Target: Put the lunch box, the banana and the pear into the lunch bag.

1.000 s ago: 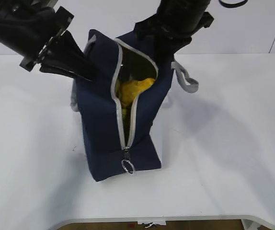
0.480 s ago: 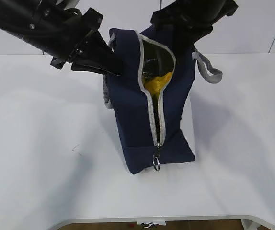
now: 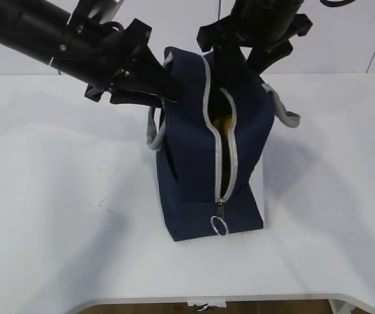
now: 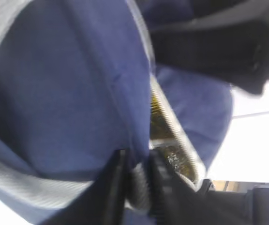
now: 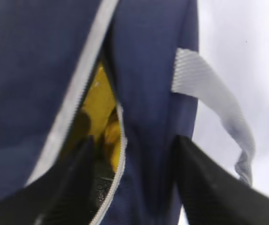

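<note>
Between both tools, the large boxy navy-blue fabric lunch bag (image 3: 207,150) has shifted and its opening narrowed over yellow fruit (image 5: 99,105), suggesting packing is done; the left tool (image 4: 134,180) pinches its edge, the right tool (image 5: 130,180) stands spread across its side.

A lab-like robot workstation: a bare white table (image 3: 57,216) fills the frame, with a plain white wall (image 3: 174,26) along the top.

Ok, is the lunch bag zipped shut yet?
Not yet. The lunch bag stands upright with its zipper parted along the top; yellow fruit shows through the gap.
</note>
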Controlling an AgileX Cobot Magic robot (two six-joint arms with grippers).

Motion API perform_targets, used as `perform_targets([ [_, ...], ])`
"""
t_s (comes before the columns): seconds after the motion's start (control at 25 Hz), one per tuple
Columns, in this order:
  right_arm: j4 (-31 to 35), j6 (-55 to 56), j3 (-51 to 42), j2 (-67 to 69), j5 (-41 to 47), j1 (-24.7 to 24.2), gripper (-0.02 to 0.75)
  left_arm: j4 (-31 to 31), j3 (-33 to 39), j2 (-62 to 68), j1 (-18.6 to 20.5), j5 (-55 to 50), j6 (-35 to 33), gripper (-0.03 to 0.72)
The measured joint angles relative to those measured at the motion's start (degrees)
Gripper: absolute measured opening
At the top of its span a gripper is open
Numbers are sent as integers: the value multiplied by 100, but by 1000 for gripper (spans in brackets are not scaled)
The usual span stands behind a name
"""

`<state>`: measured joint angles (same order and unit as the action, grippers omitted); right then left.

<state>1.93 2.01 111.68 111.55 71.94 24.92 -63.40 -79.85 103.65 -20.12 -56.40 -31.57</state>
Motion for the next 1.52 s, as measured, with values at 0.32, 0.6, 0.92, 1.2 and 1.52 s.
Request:
perform_targets([
  [0.32, 14, 20, 0, -252, 0, 0, 480, 225, 0, -365, 78, -432, -61, 367],
  [0.6, 16, -14, 0, -636, 0, 0, 480, 790, 0, -660, 297, -1102, 230, 370],
  [0.92, -20, -34, -500, -1554, -51, 0, 480, 2430, 0, -872, 414, -1314, 1262, 338],
  [1.2, 53, -38, -2871, -3164, -2126, 0, 480, 3534, 0, -1150, 359, -1343, 1837, 334],
  [1.52, 32, -201, -5855, -4562, -5098, 0, 480, 3707, 0, -1419, 350, -1378, 1901, 334],
])
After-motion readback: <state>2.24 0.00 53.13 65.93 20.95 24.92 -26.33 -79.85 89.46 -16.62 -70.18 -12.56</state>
